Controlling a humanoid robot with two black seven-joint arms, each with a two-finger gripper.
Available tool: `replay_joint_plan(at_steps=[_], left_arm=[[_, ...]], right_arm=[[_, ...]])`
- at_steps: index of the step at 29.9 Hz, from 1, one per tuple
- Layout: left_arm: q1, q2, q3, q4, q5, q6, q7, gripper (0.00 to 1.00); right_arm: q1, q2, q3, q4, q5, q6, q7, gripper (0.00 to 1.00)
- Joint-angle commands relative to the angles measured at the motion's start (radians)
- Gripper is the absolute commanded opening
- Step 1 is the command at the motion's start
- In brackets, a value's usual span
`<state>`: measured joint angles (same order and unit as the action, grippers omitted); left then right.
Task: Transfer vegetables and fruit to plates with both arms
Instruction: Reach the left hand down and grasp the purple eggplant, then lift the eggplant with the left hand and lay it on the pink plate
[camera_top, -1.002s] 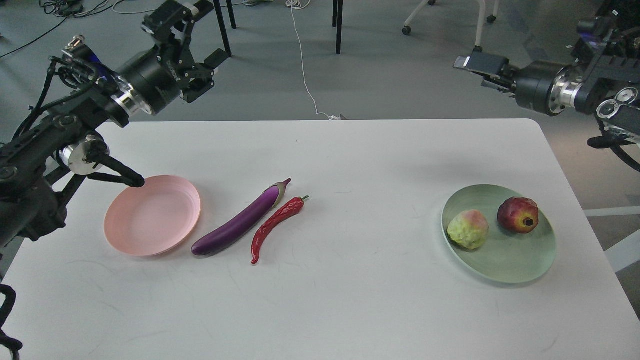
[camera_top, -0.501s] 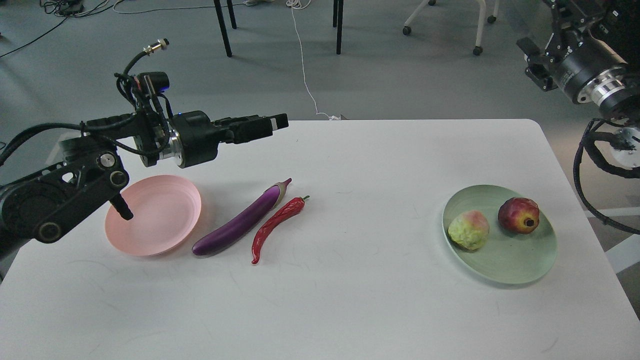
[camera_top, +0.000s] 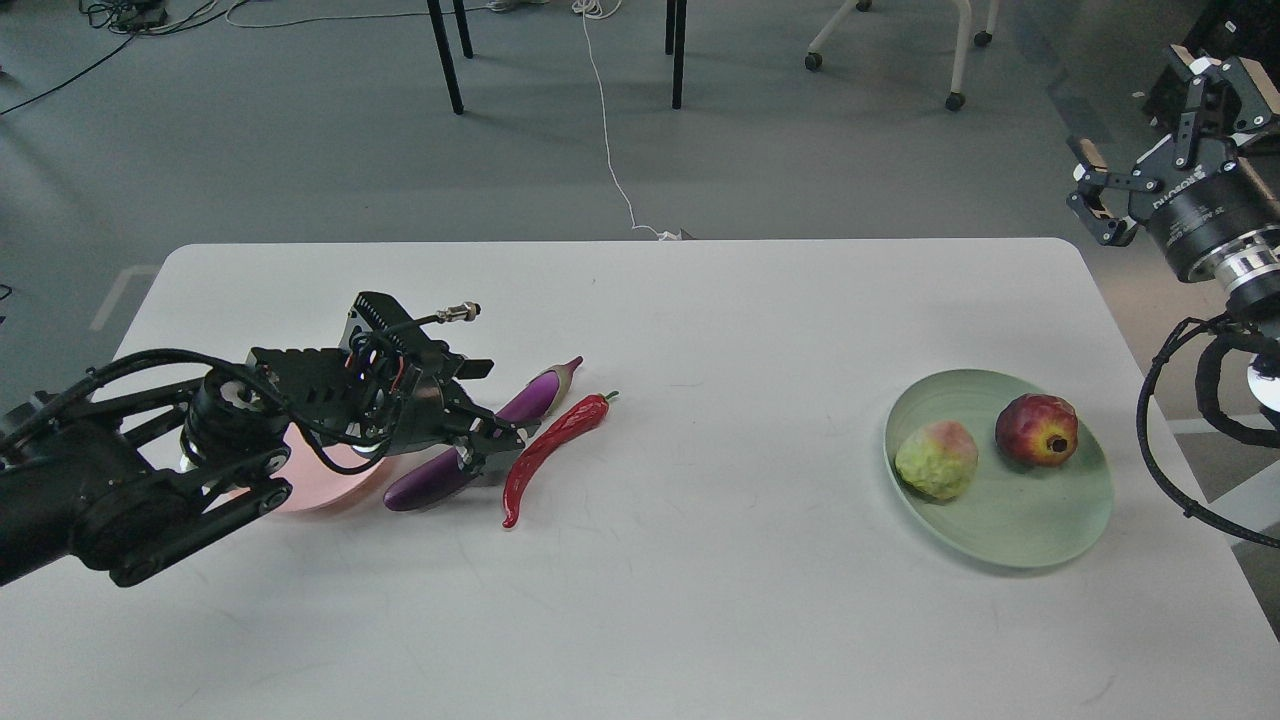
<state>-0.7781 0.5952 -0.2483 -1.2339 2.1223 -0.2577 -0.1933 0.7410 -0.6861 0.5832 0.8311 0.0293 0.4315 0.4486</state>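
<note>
White tabletop (camera_top: 700, 620). Green plate (camera_top: 1040, 530) at 3 o'clock, holding pomegranate (camera_top: 1037, 430) and, just beside it at its 8 o'clock, bumpy yellow-green fruit (camera_top: 936, 459).

Purple eggplant (camera_top: 535, 398) left of centre, lying diagonally, stem end toward 1 o'clock. Red chili (camera_top: 545, 455) just beside it on the right, parallel.

Left gripper (camera_top: 478, 450) low over the eggplant's middle, jaws straddling it; contact unclear.

Pink plate (camera_top: 320, 487) at 9 o'clock of the eggplant, mostly hidden by the arm.

Right gripper (camera_top: 1160, 125) raised beyond the tabletop's far right corner, jaws spread.
</note>
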Motion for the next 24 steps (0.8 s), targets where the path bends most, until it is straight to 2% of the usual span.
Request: replay_joint_plan(at_steps=[1, 5, 6, 11, 16, 20, 24], left_arm=[[0.0, -0.015, 0.029, 0.025, 0.001, 0.0, 0.017, 0.9], [-0.004, -0.043, 0.029, 0.056, 0.001, 0.0, 0.018, 0.89], [-0.003, -0.044, 0.029, 0.066, 0.001, 0.001, 0.018, 0.85], [0.002, -0.048, 0.034, 0.079, -0.001, 0.003, 0.018, 0.47], [0.002, -0.048, 0.035, 0.077, -0.012, -0.003, 0.012, 0.24], [-0.001, -0.037, 0.029, 0.068, -0.024, -0.003, 0.011, 0.15], [-0.02, 0.017, -0.012, -0.008, -0.163, -0.002, 0.006, 0.15]], right_arm=[[-0.02, 0.0, 0.006, -0.001, 0.009, 0.044, 0.018, 0.99], [-0.058, 0.0, 0.03, -0.007, 0.032, 0.057, 0.019, 0.99], [-0.064, 0.0, 0.033, -0.007, 0.032, 0.057, 0.019, 0.99], [-0.086, 0.002, 0.038, -0.007, 0.034, 0.057, 0.036, 0.99], [-0.1, 0.007, 0.038, -0.01, 0.032, 0.057, 0.04, 0.99], [-0.106, 0.007, 0.038, -0.012, 0.032, 0.057, 0.04, 0.99], [-0.106, 0.008, 0.038, -0.01, 0.032, 0.057, 0.04, 0.99]])
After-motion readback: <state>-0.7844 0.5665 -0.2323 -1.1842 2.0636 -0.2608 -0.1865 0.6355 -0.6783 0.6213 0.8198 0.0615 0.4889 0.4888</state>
